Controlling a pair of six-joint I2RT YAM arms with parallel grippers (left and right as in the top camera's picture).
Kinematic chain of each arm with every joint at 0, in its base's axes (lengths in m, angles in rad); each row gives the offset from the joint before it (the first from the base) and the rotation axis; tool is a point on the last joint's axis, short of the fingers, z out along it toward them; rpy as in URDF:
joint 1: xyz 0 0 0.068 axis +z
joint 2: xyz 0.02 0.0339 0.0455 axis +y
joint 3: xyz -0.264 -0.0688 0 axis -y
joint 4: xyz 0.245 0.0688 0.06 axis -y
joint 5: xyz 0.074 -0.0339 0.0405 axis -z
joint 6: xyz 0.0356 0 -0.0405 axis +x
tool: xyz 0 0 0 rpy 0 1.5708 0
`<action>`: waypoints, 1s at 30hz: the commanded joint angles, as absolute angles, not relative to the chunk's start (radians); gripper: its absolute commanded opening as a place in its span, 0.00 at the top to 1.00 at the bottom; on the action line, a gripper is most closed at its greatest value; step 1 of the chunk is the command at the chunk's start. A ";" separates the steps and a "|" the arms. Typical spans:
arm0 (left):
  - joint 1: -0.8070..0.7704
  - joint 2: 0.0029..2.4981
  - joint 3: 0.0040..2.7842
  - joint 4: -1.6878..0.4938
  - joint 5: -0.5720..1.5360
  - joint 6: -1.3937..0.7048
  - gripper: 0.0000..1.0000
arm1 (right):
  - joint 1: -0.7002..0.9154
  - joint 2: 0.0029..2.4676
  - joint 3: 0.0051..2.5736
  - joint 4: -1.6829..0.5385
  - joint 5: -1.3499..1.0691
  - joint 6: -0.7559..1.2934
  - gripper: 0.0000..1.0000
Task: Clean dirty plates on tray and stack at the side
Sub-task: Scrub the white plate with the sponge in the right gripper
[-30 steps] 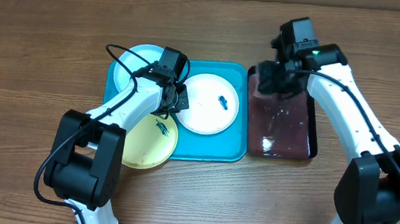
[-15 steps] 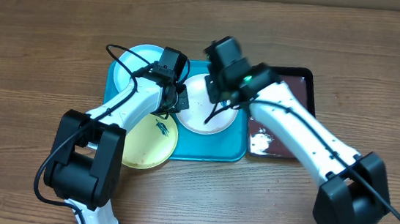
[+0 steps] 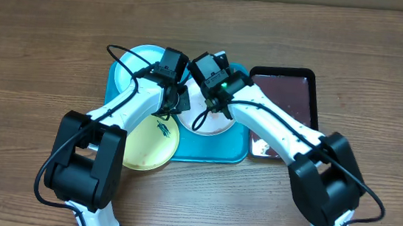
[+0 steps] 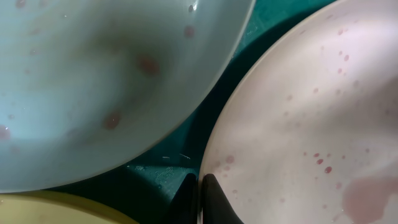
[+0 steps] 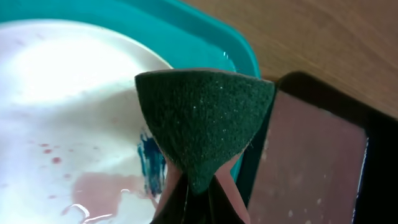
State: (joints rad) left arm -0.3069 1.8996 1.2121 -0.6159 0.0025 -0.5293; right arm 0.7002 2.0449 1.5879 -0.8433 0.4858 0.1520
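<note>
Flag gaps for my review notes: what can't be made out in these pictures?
Overhead: the right arm hides most of the white plate.
Left wrist: the yellow-green plate is cut off by the bottom edge.
Right wrist: the sponge covers part of the blue smudge.

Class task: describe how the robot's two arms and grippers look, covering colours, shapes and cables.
The left arm and right arm match: smooth white tubular links, bulky black joints, thin black cables looping alongside. The left gripper and right gripper have slim, dark, tapered fingers.
</note>
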 commanded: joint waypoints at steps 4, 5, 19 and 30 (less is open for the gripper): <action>-0.302 1.909 1.205 -0.627 -0.025 -0.546 0.96 | 0.698 2.096 1.604 -0.843 0.538 0.150 0.96; -0.302 1.909 1.204 -0.627 -0.025 -0.546 0.96 | 0.698 2.102 1.604 -0.842 0.539 0.150 0.96; -0.302 1.909 1.205 -0.628 -0.025 -0.546 0.96 | 0.698 2.171 1.575 -0.810 0.477 0.157 0.96; -0.302 1.909 1.205 -0.628 -0.025 -0.534 0.96 | 0.680 2.209 1.564 -0.793 0.189 0.219 0.96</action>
State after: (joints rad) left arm -0.3069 1.8996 1.2121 -0.6163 0.0025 -0.5289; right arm 0.6930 2.1704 1.5780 -0.7982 0.3977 0.1825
